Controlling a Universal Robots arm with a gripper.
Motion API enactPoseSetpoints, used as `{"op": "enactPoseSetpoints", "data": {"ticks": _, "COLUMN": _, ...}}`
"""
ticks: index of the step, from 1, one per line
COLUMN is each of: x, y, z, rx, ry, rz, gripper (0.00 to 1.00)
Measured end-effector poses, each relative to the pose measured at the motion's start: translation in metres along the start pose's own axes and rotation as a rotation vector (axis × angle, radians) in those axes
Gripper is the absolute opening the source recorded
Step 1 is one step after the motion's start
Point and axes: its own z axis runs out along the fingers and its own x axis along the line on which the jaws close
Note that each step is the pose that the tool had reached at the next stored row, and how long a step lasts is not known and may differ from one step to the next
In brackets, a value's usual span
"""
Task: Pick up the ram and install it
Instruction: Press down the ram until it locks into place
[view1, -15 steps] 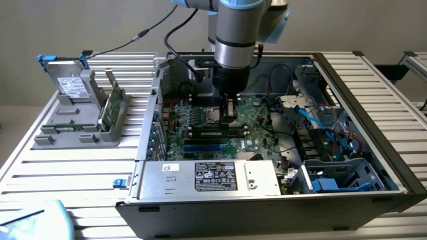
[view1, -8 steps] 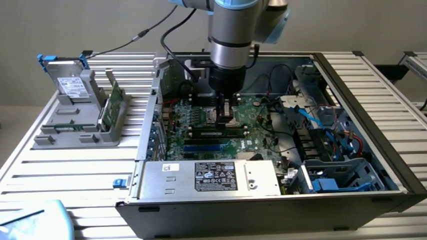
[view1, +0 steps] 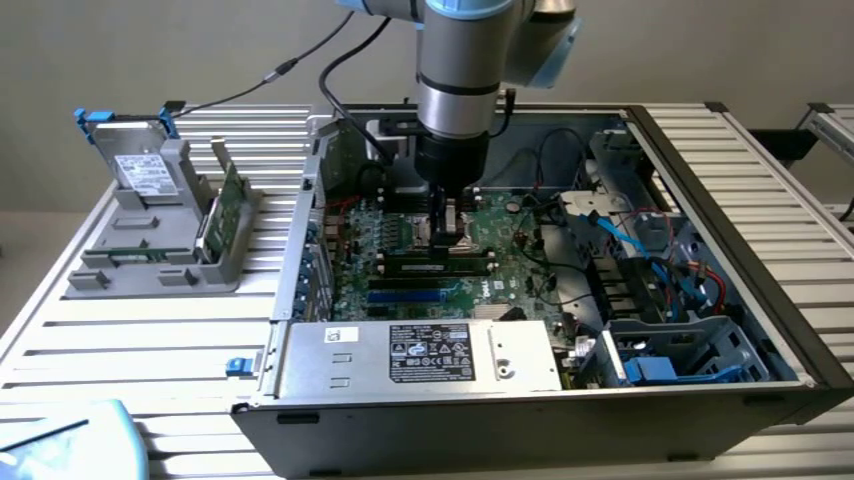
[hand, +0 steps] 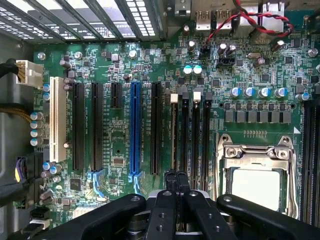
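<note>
while the fingers stand pinched shut, they hover over the motherboard beside its black slots.

- A white and black label is seen on the grey power supply box in the exterior view; its print cannot be read.
- A white sticker is seen on the grey holder at the exterior view's left; its text cannot be read.
- Small white markings are printed on the motherboard in the wrist view, but no word can be made out.
</note>
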Motion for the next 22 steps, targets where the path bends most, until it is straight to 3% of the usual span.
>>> {"op": "enactPoseSetpoints", "data": {"ticks": 22, "x": -0.0002, "y": 0.0011, "z": 0.0019, "rx": 0.0014, "ry": 0.0004, "rz": 0.0, "gripper": 0.11}}
